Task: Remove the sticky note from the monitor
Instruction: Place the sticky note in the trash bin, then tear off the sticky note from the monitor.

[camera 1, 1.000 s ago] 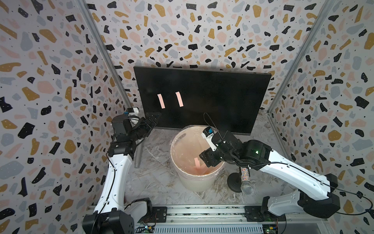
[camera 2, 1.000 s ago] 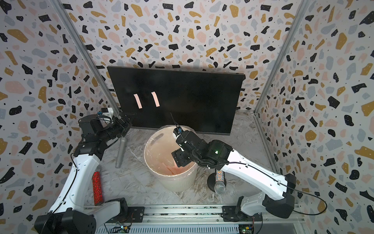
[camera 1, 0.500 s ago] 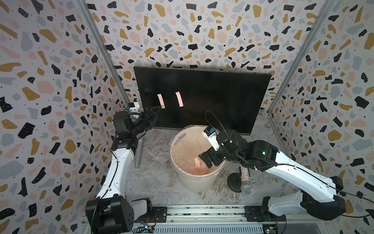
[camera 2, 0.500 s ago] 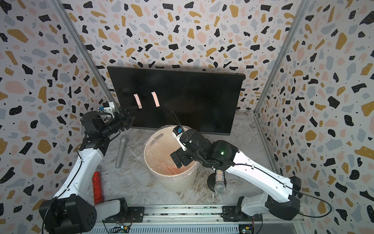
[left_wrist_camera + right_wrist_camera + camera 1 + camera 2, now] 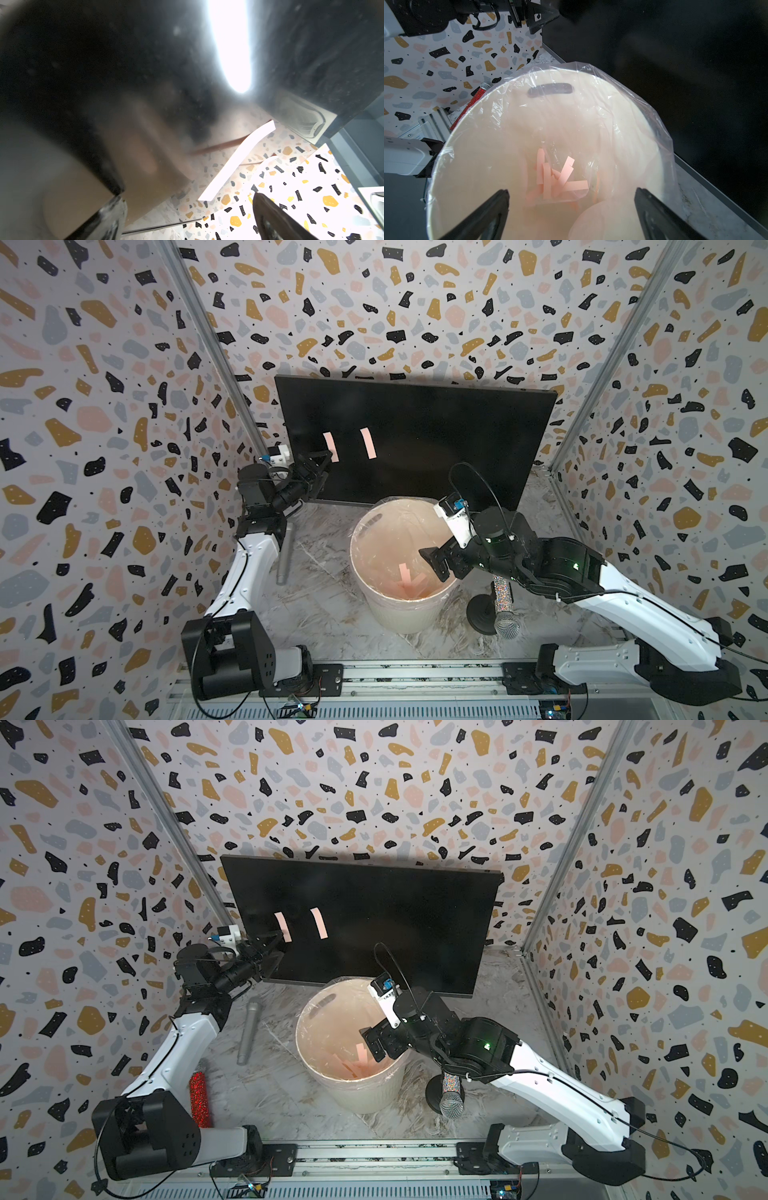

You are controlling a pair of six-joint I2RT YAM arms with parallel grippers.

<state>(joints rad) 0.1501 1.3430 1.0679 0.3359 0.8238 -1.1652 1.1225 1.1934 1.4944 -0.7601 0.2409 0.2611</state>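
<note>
Left gripper [image 5: 323,467]: jaws spread wide, nothing held, tips at sticky note [image 5: 332,445] low on monitor [image 5: 436,439]; contact unclear. Second sticky note [image 5: 368,443] just beside. Right gripper [image 5: 433,565]: jaws wide apart, nothing held, above white bin [image 5: 399,620] before monitor.

No legible text or labels

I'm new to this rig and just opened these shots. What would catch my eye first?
The big dark monitor at the back, with two pink sticky notes on its screen, stands out against the speckled walls. In front of it a lined white bin holds more pink strips, with the right gripper open above it.
</note>
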